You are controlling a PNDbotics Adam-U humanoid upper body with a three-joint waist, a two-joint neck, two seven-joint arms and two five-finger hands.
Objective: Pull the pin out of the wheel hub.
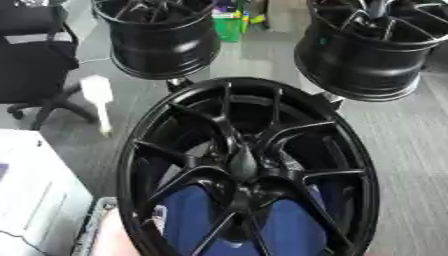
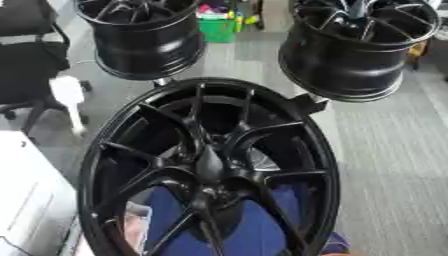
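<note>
A big black wheel hub [image 1: 249,167] fills the lower middle of both views, lying nearly flat and tilted a little, its face turned toward the camera. The rim is glossy black with a deep lip; thin forked spokes run from the rim in to a dark centre. At that centre a dark, tapered piece [image 1: 242,162] stands out toward the camera — whether this is the pin I cannot tell, as it is the same black as the spokes. Through the gaps between the lower spokes shows something blue [image 1: 293,227] behind the wheel.

Neither robot hand shows in either view, so the state of the fingers cannot be told.

Beyond the hub two more black rims are held up above the grey floor [image 1: 411,145]: one at the upper left [image 1: 162,40], one at the upper right [image 1: 372,50], both with their open faces up and slightly toward the camera. Between them, at the far edge, sits a green box [image 1: 227,27]. A black office chair [image 1: 39,70] stands at the left edge, with a white, blurred object [image 1: 98,97] just beside its base. At the lower left lies a white surface [image 1: 35,195] — near the hub's left rim.
</note>
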